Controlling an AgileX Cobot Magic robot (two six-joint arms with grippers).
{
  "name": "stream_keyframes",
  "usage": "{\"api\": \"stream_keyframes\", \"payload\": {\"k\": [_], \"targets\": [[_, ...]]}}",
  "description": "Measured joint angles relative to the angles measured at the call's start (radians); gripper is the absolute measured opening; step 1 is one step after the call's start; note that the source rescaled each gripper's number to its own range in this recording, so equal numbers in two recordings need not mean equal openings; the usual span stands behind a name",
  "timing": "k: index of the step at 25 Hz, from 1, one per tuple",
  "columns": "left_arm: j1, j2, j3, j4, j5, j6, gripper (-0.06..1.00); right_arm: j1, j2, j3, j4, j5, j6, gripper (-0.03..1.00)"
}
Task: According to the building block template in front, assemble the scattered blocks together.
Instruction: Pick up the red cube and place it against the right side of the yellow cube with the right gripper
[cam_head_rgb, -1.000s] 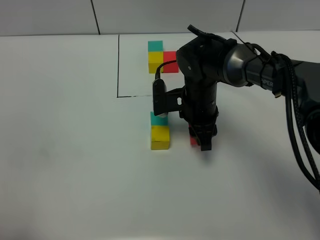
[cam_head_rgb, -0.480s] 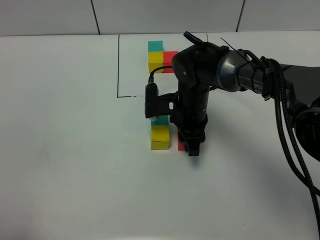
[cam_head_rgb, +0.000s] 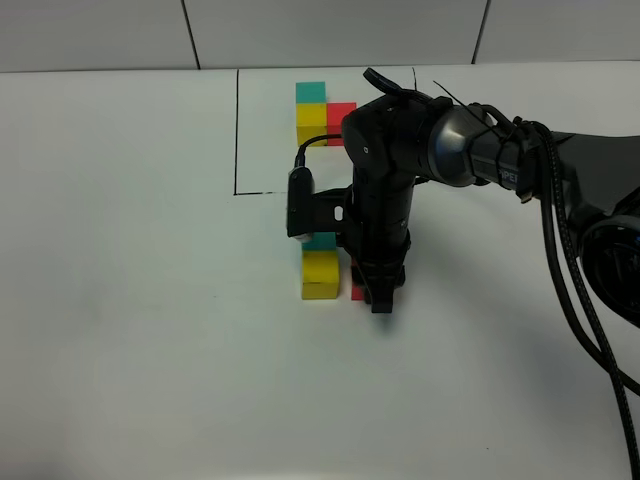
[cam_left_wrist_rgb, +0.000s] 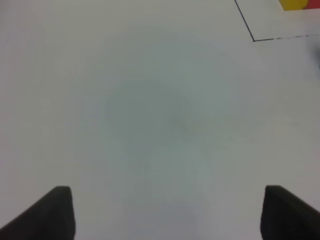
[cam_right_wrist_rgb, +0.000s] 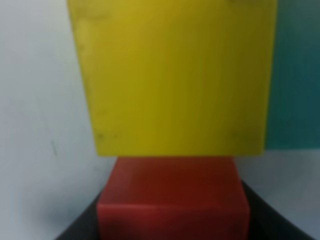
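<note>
High exterior camera overlooks the white table (cam_head_rgb: 150, 350); wrist cameras sit close, the right sharing the solid yellow cube (cam_head_rgb: 321, 275) (cam_right_wrist_rgb: 172, 75).

A white table (cam_head_rgb: 150, 330) carries the outlined template cubes (cam_head_rgb: 322, 112), plus yellow (cam_head_rgb: 321, 274), teal (cam_head_rgb: 320, 241) and, seemingly, red (cam_head_rgb: 357, 291) blocks.

Right end effector (cam_head_rgb: 381, 296) beside yellow cube (cam_head_rgb: 321, 275); red cube (cam_head_rgb: 356, 291) between.

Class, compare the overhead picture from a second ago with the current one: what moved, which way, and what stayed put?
The right gripper, shut on the red cube, slid left across the table, bringing it up beside the yellow cube. The yellow cube, the teal cube behind it and the framed template did not move. The left gripper is open over bare table.
</note>
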Motion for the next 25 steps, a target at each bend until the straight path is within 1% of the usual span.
{"api": "stream_keyframes", "payload": {"k": [7,19,25], "targets": [[0.0,0.0,0.0,0.0,0.0,0.0,0.81,0.017,0.002,-0.004,-0.005,-0.046,0.0,0.01],[0.0,0.0,0.0,0.0,0.0,0.0,0.81,0.019,0.003,-0.007,0.004,-0.048,0.0,0.01],[0.0,0.0,0.0,0.0,0.0,0.0,0.81,0.019,0.003,-0.007,0.005,-0.051,0.031,0.01]]}}
